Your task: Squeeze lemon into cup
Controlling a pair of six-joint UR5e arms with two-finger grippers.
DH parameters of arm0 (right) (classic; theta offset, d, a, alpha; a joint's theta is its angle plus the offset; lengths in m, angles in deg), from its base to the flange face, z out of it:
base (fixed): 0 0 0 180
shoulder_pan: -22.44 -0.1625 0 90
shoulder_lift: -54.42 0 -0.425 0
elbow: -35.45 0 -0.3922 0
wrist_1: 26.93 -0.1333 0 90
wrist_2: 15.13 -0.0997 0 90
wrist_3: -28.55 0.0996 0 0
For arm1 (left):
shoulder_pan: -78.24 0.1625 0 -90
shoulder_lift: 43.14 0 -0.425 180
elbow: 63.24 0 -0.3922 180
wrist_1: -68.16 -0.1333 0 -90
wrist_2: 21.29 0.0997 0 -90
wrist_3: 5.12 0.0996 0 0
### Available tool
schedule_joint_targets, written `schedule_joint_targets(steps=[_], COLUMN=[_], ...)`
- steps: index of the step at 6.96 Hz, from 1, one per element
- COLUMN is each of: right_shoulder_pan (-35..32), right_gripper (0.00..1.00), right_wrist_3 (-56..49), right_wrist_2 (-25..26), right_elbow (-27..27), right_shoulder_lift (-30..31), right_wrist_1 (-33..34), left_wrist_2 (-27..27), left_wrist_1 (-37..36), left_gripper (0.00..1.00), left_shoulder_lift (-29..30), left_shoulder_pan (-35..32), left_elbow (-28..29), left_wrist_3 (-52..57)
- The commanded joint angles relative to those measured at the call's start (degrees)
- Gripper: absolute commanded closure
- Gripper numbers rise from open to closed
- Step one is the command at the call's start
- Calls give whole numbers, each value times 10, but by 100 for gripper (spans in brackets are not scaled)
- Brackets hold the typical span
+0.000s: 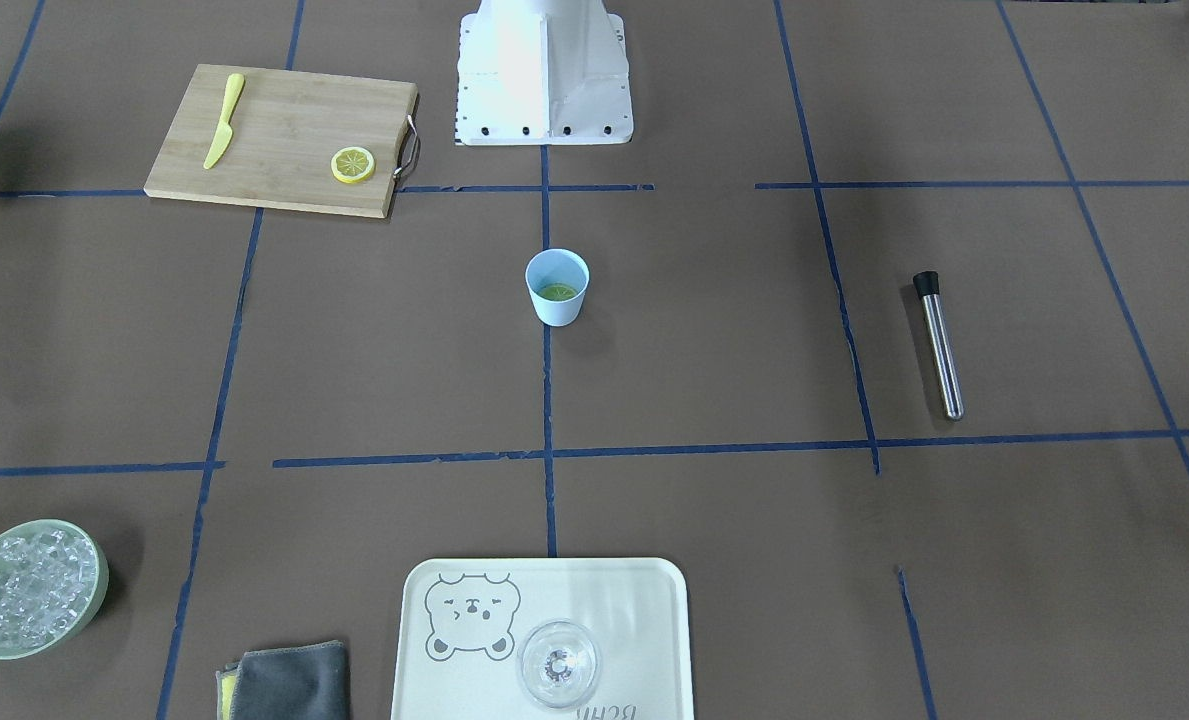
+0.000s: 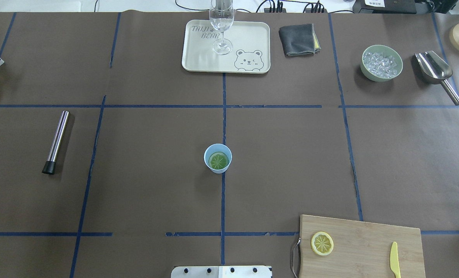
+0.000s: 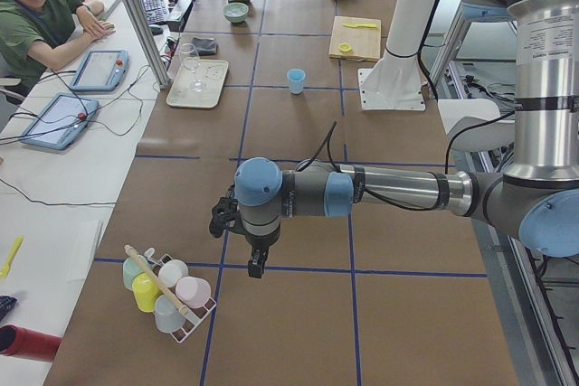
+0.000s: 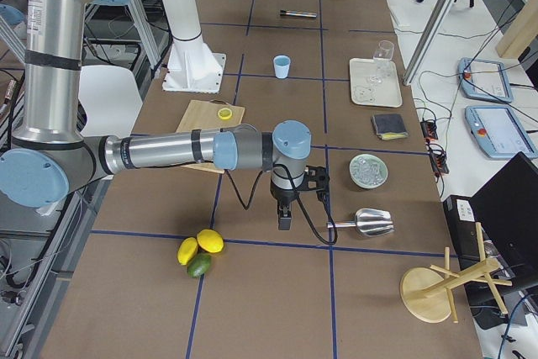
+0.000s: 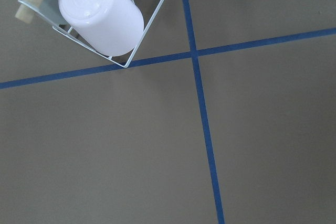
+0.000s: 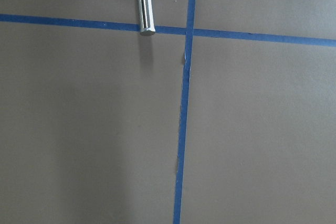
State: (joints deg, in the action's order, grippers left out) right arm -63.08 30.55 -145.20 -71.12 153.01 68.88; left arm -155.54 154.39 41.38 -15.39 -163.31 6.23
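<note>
Close to the robot, a lemon slice [image 2: 322,243] lay flat on the wooden board [image 2: 368,239]. Farther out, the blue cup [image 2: 213,148] stood upright mid-table with a second slice [image 2: 218,161] inside. The left gripper [image 3: 257,264] and right gripper [image 4: 284,221] hung over the table's ends; I could not tell if they were spread or pressed together. The thin slice could slip when pinched, and a bump might tip the light cup.
</note>
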Motion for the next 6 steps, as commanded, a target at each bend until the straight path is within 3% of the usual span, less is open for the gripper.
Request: schedule_joint_targets(steps=[1, 6], right_shoulder_pan=[0, 0], right_gripper=[0, 0], right_wrist_3=[-1, -1], right_wrist_2=[-1, -1], right_elbow=[-1, -3], right_shoulder_lift=[6, 10], right_wrist_1=[0, 0], left_wrist_2=[-3, -5], left_wrist_1=[0, 0], left_gripper=[0, 0], left_shoulder_lift=[0, 0], left_shoulder_pan=[0, 0], left_elbow=[-2, -7], left_wrist_3=[0, 0])
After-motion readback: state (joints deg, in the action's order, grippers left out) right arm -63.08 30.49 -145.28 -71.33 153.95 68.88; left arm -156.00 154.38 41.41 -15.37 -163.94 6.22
